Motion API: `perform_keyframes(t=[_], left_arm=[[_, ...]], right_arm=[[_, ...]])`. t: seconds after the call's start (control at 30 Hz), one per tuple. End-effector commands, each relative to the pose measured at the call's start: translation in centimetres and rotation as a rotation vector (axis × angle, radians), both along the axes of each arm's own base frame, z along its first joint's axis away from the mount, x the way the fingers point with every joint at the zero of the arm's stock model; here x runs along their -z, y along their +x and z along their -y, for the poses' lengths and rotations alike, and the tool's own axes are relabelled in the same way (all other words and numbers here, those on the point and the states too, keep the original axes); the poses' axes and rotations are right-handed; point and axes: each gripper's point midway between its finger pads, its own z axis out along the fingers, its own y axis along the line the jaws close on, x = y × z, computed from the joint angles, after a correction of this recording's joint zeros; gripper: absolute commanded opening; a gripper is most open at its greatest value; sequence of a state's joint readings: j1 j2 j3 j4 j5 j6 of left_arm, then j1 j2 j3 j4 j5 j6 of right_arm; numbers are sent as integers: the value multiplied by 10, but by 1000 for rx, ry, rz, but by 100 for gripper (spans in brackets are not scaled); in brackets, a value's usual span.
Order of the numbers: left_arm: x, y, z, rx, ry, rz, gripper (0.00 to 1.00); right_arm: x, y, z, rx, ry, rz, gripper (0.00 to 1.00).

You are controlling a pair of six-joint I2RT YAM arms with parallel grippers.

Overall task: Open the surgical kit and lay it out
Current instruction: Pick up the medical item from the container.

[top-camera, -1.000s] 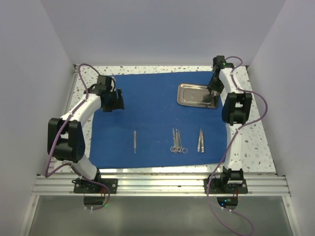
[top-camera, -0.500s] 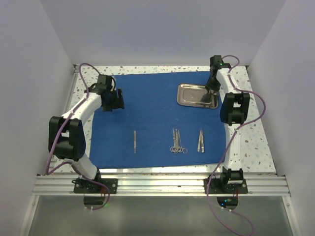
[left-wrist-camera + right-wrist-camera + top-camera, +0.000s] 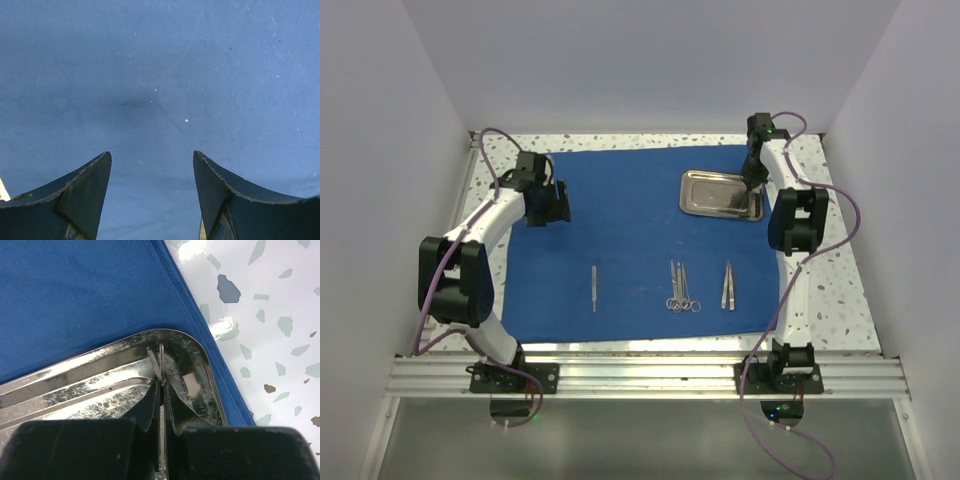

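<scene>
Right gripper (image 3: pixel 159 366) fingers nearly together in the corner of the shiny rectangular steel tray (image 3: pixel 75 385), cant tell if gripping. Imo nudge slow, keep it flat on the royal-blue cloth wrap (image 3: pixel 75 290). Left gripper (image 3: pixel 152 156) spread wide.

The white speckled table (image 3: pixel 830 290) carries 1 royal-blue cloth wrap (image 3: pixel 630 220), spread flat over most of it.

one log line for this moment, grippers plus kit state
left gripper open above bare cloth | right gripper shut at tray corner | instruments in a row on cloth
</scene>
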State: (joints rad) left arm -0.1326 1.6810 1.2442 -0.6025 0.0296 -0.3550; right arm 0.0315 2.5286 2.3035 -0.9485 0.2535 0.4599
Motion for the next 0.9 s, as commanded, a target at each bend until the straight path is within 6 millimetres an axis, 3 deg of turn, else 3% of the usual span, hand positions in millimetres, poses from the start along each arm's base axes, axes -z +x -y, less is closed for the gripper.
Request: perform_keyframes(t=[0.0,0.1,0.27,0.33,0.43,0.6,0.83,0.87], left_arm=[[-21,8,-3,4,4,53,70],[-23,8,-2,2,-3,58,70],[-29,10,1,2,-20,77,70],[-32,11,2,4,-25,86,70],[-37,12,1,0,-25,104,70],[-49,13,1,-4,-27,143,71],[-61,13,4,1,-55,191,72],[-64,11,5,2,-60,201,72]], right_arm=[[77,-56,-8,-20,24,-267,0],[60,-51,-8,-31,27,-239,0],[13,-39,-13,-50,51,-144,0],[-12,-36,-20,-70,80,-97,0],[-33,-36,-33,-108,115,-60,0],[-77,-49,-67,-190,152,5,0],[-108,-87,-139,-327,199,24,0],[-102,-99,-155,-352,218,1,0]])
